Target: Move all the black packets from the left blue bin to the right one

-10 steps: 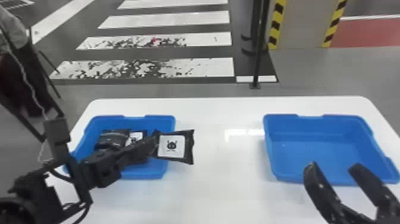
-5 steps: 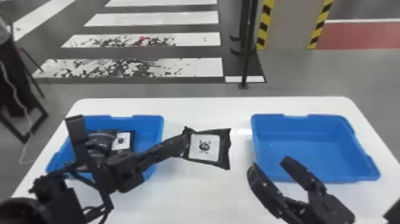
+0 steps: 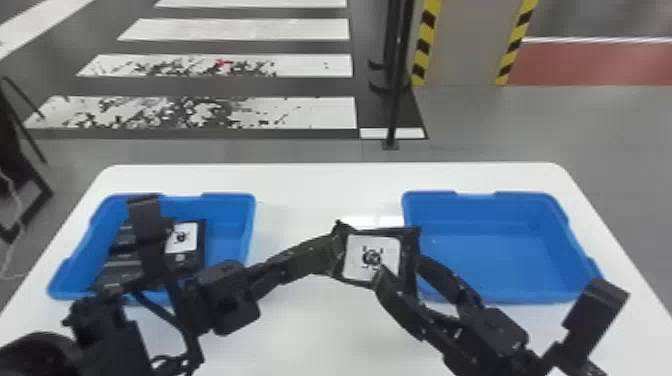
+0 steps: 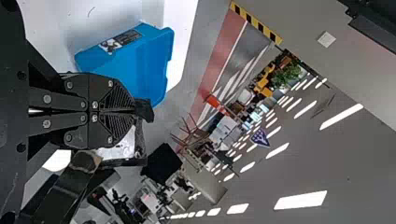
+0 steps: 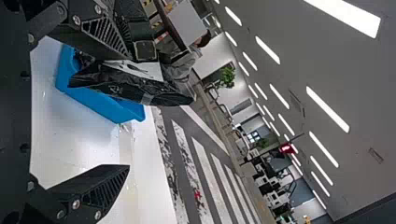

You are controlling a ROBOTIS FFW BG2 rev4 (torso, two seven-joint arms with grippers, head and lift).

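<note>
Centre frame, the left gripper (image 3: pixel 338 251) pinches a black packet (image 3: pixel 372 256); the wide-open right gripper (image 3: pixel 401 270), closing off-centre, could dislodge it.

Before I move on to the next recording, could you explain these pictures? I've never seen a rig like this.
This is a two-armed robot. The head view looks forward and down from its head; each wrist view comes from a camera on one arm and is turned on its side. On the white table stand two bins: the left blue bin holds black packets, and the right blue bin is where they should go. The left tool is closed on another packet, held up between the bins. The right tool is open close by and partly overlaps that packet in the head view.
</note>
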